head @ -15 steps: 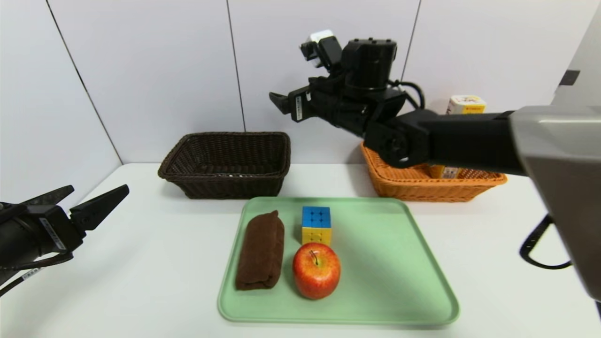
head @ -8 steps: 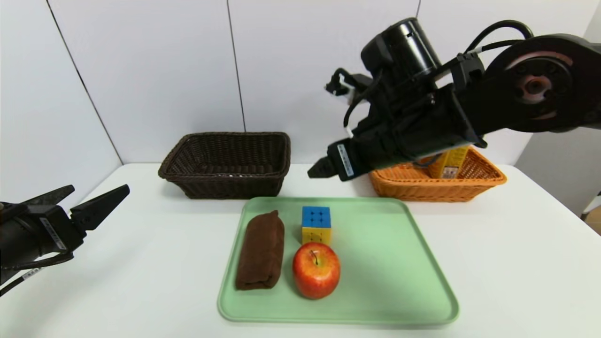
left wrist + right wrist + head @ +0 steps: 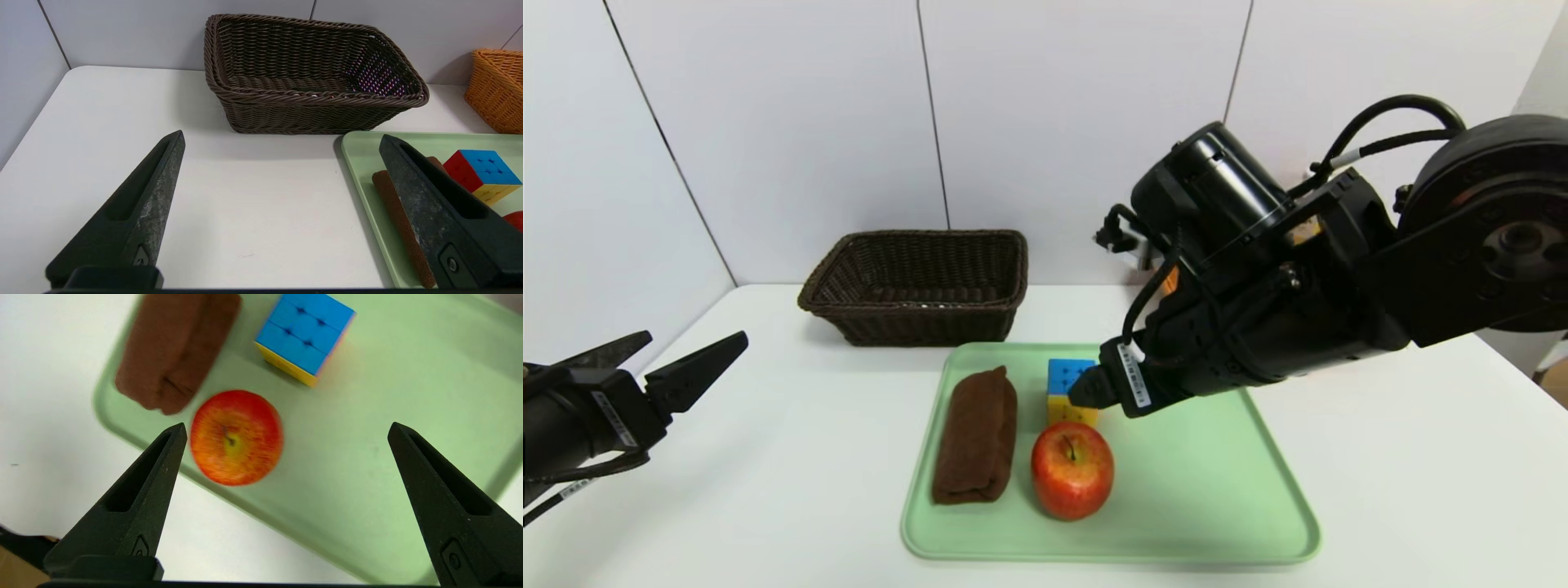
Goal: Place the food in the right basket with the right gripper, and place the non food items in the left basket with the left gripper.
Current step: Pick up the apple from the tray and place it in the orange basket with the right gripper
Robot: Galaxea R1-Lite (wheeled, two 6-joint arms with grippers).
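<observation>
A red-yellow apple lies on the green tray, with a blue-and-yellow puzzle cube just behind it and a rolled brown cloth to its left. My right gripper hangs open over the tray, its tip in front of the cube. In the right wrist view the right gripper holds nothing, and the apple lies below, close to one finger. My left gripper stands open and empty over the table at the left. The dark brown basket is empty. The orange basket is mostly hidden behind my right arm in the head view.
The tray takes up the table's middle front. Both baskets stand against the back wall. Bare white table lies between my left gripper and the tray's left rim. A wall closes the left side.
My right arm has swung down and forward from above the orange basket to just over the tray beside the cube. The left arm has stayed put.
</observation>
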